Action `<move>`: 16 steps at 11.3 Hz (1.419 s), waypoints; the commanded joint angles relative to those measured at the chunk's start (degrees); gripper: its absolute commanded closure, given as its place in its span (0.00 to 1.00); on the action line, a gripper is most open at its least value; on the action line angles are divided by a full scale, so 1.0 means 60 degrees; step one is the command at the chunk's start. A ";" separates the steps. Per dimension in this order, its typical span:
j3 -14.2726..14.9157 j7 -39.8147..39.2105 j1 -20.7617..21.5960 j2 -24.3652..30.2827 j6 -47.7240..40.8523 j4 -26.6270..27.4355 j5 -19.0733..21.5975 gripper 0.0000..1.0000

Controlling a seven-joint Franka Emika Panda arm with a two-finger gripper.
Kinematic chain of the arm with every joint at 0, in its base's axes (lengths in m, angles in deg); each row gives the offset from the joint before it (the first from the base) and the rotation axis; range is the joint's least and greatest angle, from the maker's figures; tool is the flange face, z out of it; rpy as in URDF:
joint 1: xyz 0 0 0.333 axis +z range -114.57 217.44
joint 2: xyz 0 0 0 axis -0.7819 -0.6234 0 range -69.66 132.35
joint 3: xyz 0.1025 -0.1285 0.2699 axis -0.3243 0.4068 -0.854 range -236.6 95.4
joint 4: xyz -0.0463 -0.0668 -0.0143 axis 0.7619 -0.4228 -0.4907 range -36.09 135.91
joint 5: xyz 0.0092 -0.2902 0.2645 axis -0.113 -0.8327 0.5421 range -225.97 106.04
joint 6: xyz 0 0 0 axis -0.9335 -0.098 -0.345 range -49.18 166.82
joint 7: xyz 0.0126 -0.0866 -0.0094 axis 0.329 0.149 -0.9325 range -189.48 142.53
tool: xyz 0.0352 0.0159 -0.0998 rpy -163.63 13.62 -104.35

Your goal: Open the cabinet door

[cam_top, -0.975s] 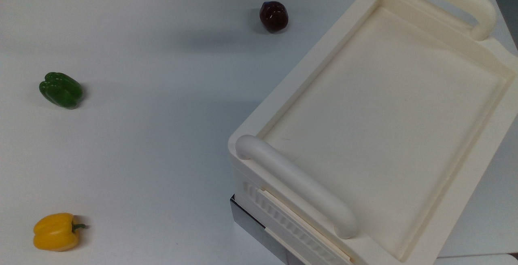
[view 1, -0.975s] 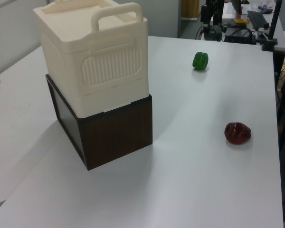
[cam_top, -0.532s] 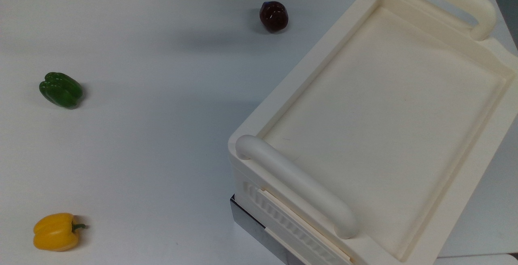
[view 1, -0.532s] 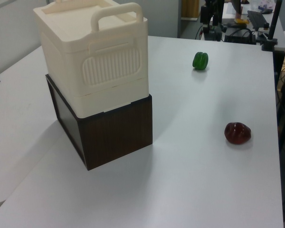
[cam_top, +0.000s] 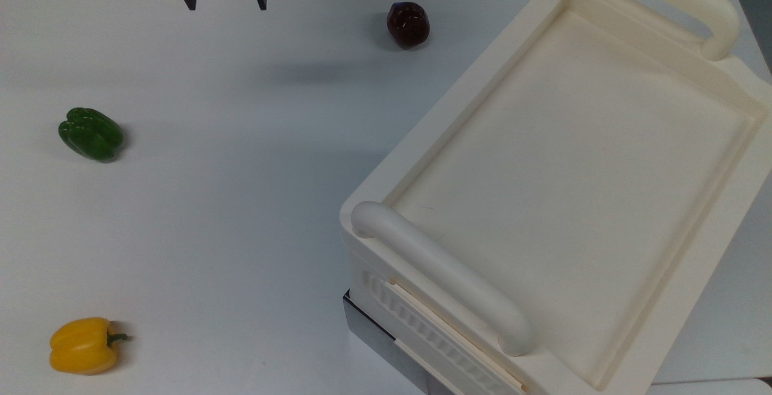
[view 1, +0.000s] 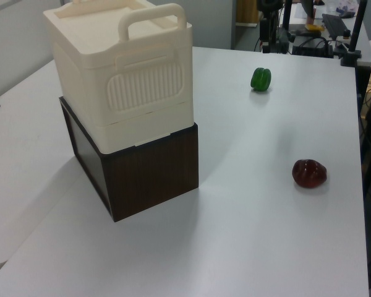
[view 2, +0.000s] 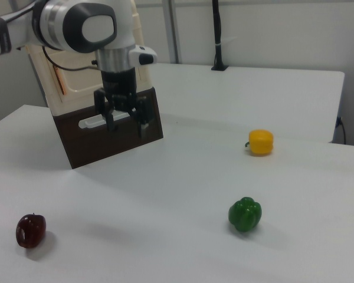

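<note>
My claw (view 2: 126, 125) hangs in the air above the white table (cam_top: 241, 202), and its two fingers (view 2: 109, 121) are spread apart with nothing between them. In the top view my claw (cam_top: 226, 0) sits at the top edge, well away from the cabinet (cam_top: 567, 160). The cabinet is a big cream box with a flat sunken top and two fat round handles (cam_top: 443, 277), and it stands on a dark brown base (view 1: 149, 176). It fills the top view's right side and stands at the left view's left (view 1: 120, 80). In the right view the cabinet (view 2: 47, 82) is behind my arm, at the right view's left, and I can see a thin copper strip (view 2: 59, 82) on its cream side there. That side should be the cabinet door (view 2: 76, 82) (my arm covers a lot of it, so I cannot tell if it is shut tight). Two peppers and an apple lie on the table, all well apart from each other. The dark red apple (cam_top: 408, 24) is near the top view's top middle, not far from the cabinet. The green pepper (cam_top: 90, 134) lies at the top view's left. The yellow pepper (cam_top: 82, 345) lies at the top view's bottom left.
</note>
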 commanded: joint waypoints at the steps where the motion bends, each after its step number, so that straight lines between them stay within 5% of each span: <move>1: 0.0029 -0.2208 0.0122 0.0117 0.0029 -0.0403 0.0686 0.00; 5: -0.0235 -0.3079 0.0954 0.0102 0.0990 -0.0771 0.0759 0.03; 11: -0.0264 -0.2917 0.2465 -0.0439 0.3147 -0.0785 0.1052 0.43; 16: -0.0659 -0.3079 0.2889 -0.0630 0.3837 -0.0800 0.1170 0.38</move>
